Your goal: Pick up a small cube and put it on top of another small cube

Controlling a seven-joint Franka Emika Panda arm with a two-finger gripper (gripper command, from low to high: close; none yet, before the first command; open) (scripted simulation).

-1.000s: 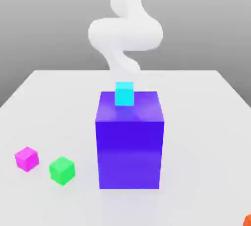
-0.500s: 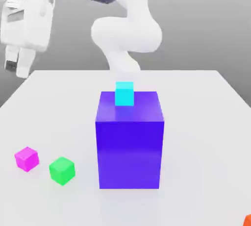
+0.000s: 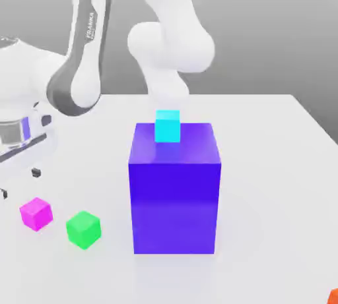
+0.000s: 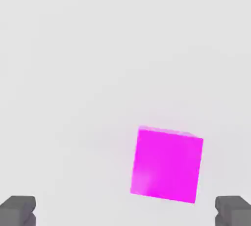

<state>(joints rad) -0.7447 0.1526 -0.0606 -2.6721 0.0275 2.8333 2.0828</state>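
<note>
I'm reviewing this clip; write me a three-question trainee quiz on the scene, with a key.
1. Multiple choice: what does the cyan cube rest on?
A) the green cube
B) the big block
C) the table

2. True or false: the gripper is shut on the magenta cube.

3. Fill in: in the exterior view, the cube cut off by the picture's edge is ____.

Key: 1 B; 2 false, its fingers stand open and the cube sits on the table; 3 orange.
</note>
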